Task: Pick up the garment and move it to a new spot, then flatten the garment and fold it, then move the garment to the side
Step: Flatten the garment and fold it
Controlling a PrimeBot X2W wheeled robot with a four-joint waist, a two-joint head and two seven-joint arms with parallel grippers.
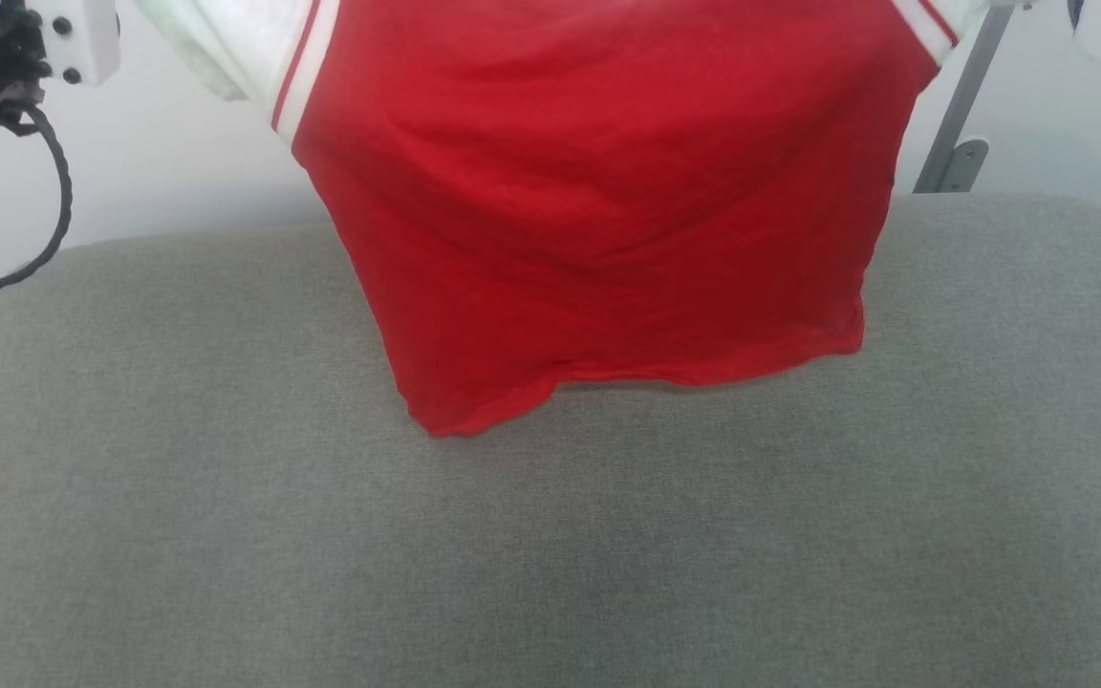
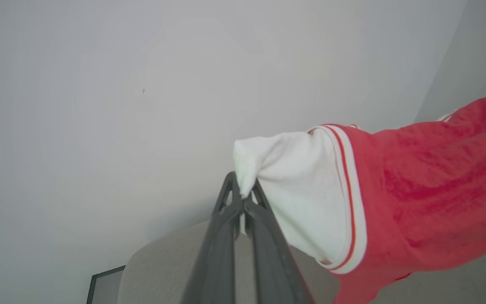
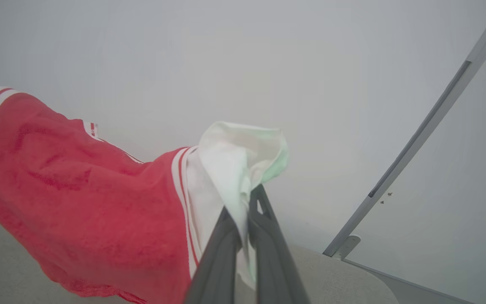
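Red shirt point(image 1: 598, 210): hangs over grey cushion point(image 1: 550, 554). Left gripper point(image 2: 243, 192) pinches one white sleeve point(image 2: 293, 185), right gripper point(image 3: 245, 211) the other.

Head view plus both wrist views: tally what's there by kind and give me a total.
garment: 1, red with white sleeves, held up by both sleeves
pincers: 2, left pincer and right pincer, each shut on a sleeve
grey padded surface: 1
black cable: 1
metal strut: 1
Total: 6
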